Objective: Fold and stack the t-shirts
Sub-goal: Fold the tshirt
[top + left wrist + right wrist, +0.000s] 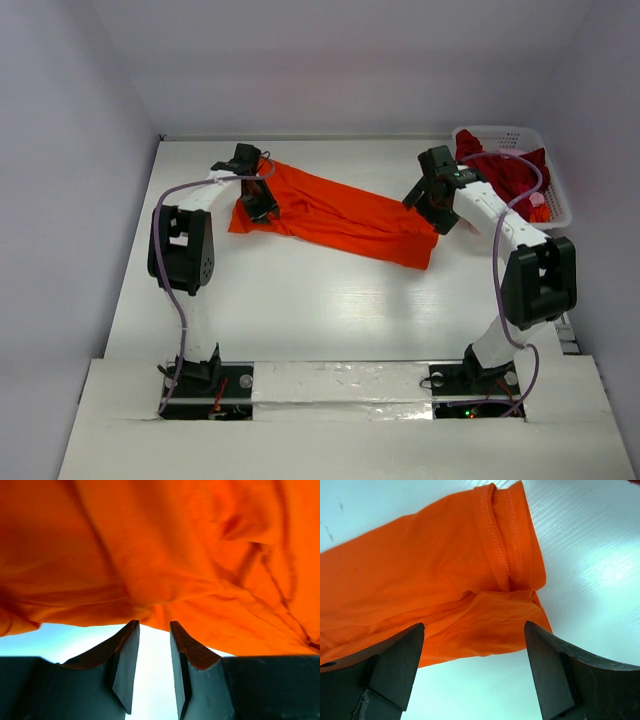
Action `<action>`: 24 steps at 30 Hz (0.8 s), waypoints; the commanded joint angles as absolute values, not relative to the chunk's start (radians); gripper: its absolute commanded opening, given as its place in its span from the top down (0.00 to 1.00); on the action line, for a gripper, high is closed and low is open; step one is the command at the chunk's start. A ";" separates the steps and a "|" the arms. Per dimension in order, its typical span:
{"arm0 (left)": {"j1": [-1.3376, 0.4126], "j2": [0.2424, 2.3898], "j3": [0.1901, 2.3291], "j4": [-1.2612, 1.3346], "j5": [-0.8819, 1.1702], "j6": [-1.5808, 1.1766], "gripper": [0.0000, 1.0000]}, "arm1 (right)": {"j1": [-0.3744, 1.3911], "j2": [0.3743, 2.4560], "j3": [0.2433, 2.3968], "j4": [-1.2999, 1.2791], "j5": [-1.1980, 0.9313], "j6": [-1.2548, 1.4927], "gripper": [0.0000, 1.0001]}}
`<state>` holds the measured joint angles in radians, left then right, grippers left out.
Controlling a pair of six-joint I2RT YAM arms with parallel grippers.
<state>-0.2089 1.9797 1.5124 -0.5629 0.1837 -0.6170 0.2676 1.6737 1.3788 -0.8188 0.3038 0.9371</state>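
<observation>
The bright orange t-shirt [335, 215] lies bunched in a long diagonal strip on the table, from far left to middle right. My left gripper [262, 207] is at its left end. In the left wrist view the gripper [153, 624] is open by a narrow gap, tips at the cloth's edge [165, 555], with bare table between the jaws. My right gripper [424, 196] is at the shirt's right end, wide open and empty [473, 626], just short of a hemmed sleeve [505, 545]. The dark red t-shirt [505, 170] lies crumpled in the basket.
A white plastic lattice basket [556, 205] stands at the far right corner of the table, close to the right arm. White walls enclose the table on the left, back and right. Bare white table [320, 310] lies in front of the shirt.
</observation>
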 commanded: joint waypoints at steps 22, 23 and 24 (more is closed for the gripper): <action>-0.137 1.962 1.539 -0.506 0.187 -0.644 0.75 | 0.261 1.644 1.351 -0.772 0.313 0.922 0.14; -0.137 1.963 1.542 -0.506 0.187 -0.644 0.75 | 0.261 1.646 1.353 -0.772 0.313 0.922 0.14; -0.137 1.968 1.546 -0.509 0.184 -0.641 0.75 | 0.261 1.647 1.353 -0.769 0.311 0.922 0.14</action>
